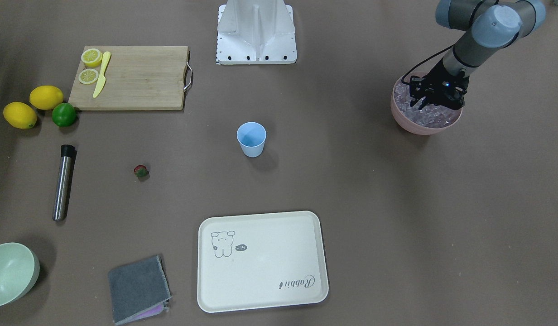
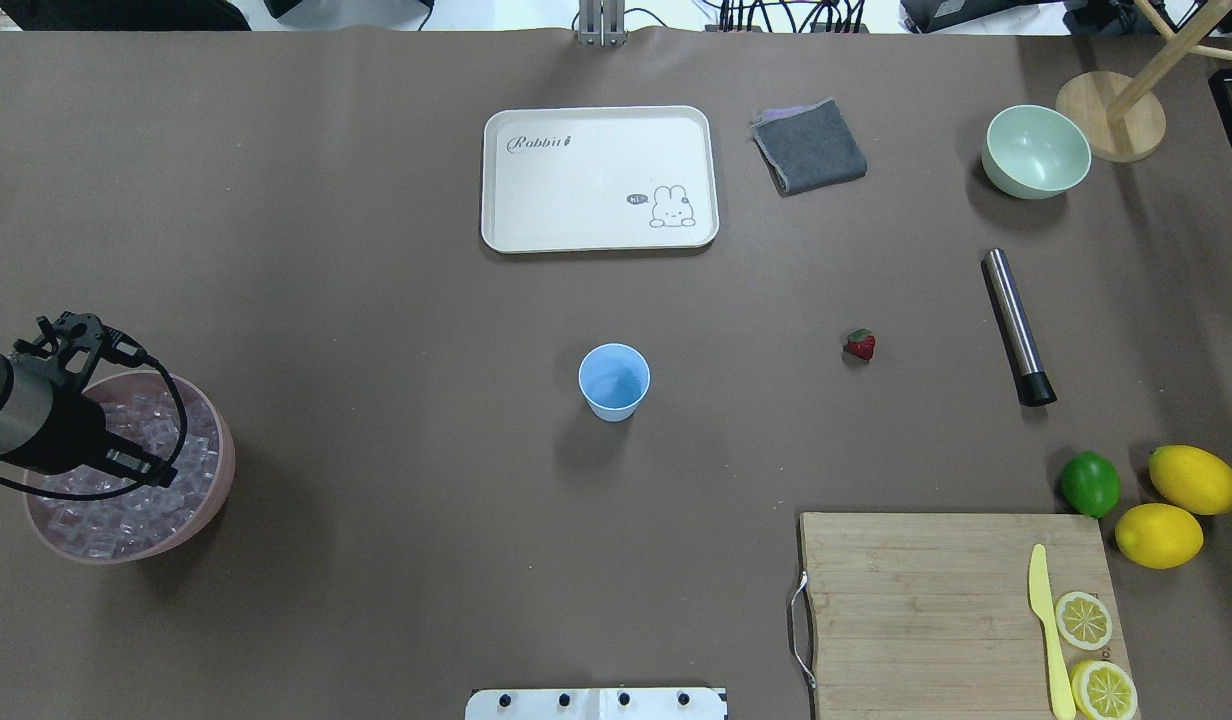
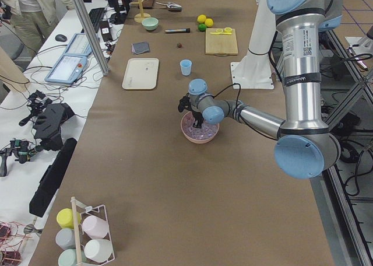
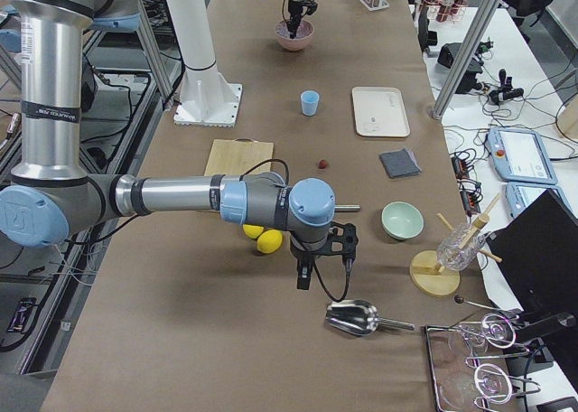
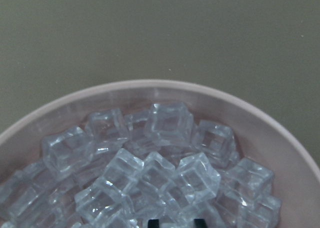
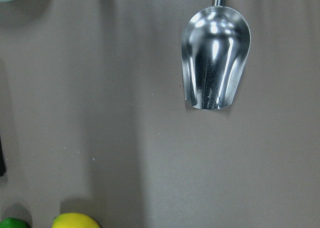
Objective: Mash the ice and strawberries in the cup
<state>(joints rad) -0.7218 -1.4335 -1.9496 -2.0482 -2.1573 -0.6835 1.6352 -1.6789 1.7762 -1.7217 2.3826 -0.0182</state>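
Note:
The light-blue cup [image 1: 251, 138] [image 2: 614, 380] stands empty and upright at the table's middle. One red strawberry [image 1: 141, 170] [image 2: 860, 345] lies on the table, apart from the cup, on my right arm's side. The ice [image 5: 165, 123] [image 2: 126, 510] fills a pink bowl [image 1: 410, 124] at my far left. My left gripper [image 1: 435, 102] [image 5: 176, 222] reaches down into that bowl. Its fingertips [image 5: 152, 222] stand about one cube's width apart, with ice between them. My right gripper [image 4: 304, 276] hangs off to the right over bare table, and I cannot tell whether it is open or closed.
A steel muddler [image 1: 63, 183], cutting board [image 1: 134, 77] with lemon halves and a yellow knife, two lemons [image 1: 45, 97] and a lime [image 1: 64, 114] are on my right. A tray [image 1: 261, 262], grey cloth [image 1: 136, 287] and green bowl [image 1: 9, 271] line the far edge. A metal scoop [image 6: 215, 63] lies below my right wrist.

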